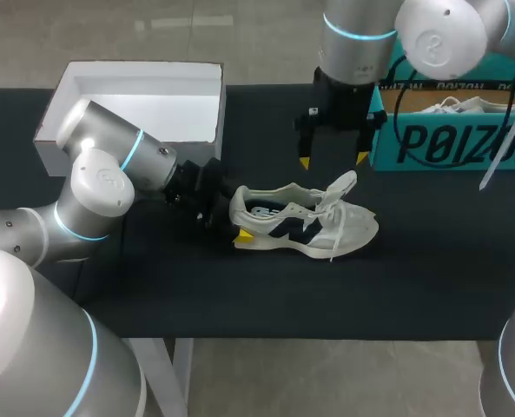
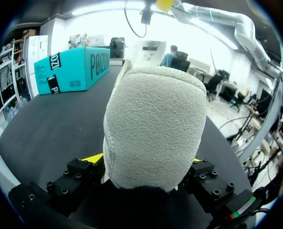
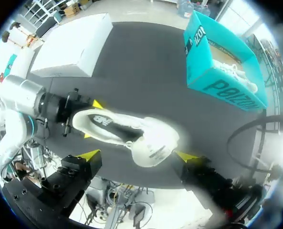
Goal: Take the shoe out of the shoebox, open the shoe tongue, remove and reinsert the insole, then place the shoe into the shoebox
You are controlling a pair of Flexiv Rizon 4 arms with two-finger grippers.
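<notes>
Teal cardboard with big dark lettering on its side, that's the shoebox (image 1: 452, 143) at the far right of the black counter (image 1: 431, 278), and a pale sneaker (image 1: 452, 106) lies inside it. Out in the middle of the counter sits the shoe (image 1: 305, 224), cream with dark navy side panels, white laces loose, tongue lifted. A printed mark shows on its insole (image 3: 103, 121), too small to read. The left gripper (image 2: 143, 159) clamps the fuzzy heel from both sides. The right gripper (image 1: 333, 160) hovers above the tongue, fingers spread wide, holding nothing. A white box (image 1: 44, 130) sits open at the far left.
</notes>
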